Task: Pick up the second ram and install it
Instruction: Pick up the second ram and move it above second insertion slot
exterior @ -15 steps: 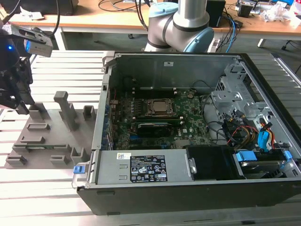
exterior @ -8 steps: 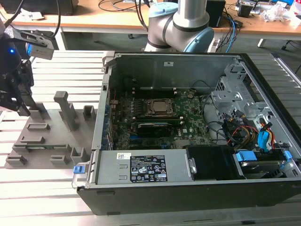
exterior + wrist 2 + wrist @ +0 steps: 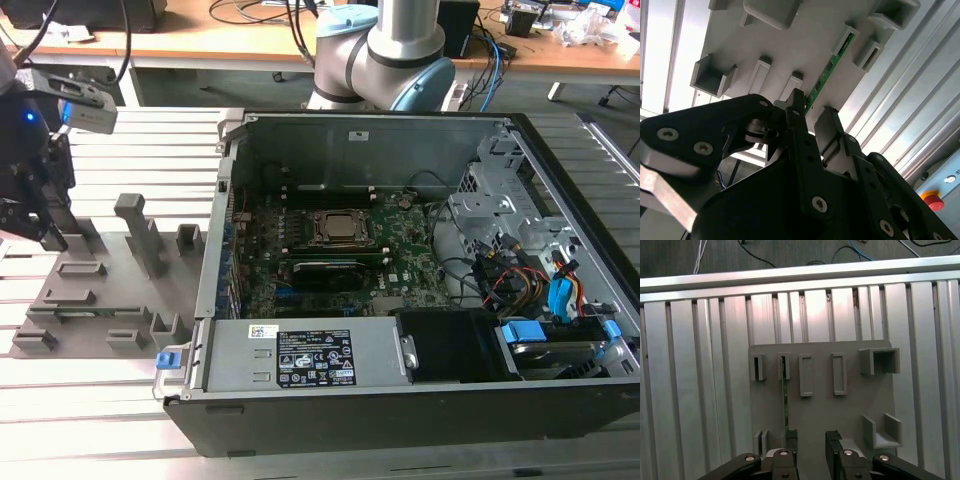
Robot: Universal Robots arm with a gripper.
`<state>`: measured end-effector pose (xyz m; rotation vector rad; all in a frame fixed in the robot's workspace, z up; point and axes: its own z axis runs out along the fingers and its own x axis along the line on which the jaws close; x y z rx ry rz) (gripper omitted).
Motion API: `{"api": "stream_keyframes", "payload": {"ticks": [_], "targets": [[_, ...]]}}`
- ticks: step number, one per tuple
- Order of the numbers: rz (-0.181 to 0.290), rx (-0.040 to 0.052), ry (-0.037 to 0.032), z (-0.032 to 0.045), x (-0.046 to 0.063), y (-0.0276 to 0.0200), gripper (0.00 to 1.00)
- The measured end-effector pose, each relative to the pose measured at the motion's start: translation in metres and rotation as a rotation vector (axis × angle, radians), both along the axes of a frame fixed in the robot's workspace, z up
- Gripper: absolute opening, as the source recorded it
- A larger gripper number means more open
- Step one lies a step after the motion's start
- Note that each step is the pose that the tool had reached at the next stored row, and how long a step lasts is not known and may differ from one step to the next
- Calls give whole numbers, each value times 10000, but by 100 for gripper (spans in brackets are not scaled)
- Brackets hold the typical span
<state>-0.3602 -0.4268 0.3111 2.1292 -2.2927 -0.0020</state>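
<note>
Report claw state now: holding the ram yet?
Claw: open, nothing held. The second ram stands edge-up in the grey tray.

The second ram (image 3: 785, 400) is a long, thin green board, seen edge-on in both wrist views as little more than a narrow green line with small parts dotted along it. It stands upright on its long edge in the grey holder tray (image 3: 820, 415), its ends caught in narrow slots (image 3: 780, 367). It runs straight across the tray's floor, nearer one side edge than the other.
</note>
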Motion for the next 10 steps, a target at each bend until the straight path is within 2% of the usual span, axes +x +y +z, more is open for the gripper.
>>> {"api": "stream_keyframes", "payload": {"ticks": [10], "targets": [[0, 0, 0, -92, 0, 0, 36]]}}
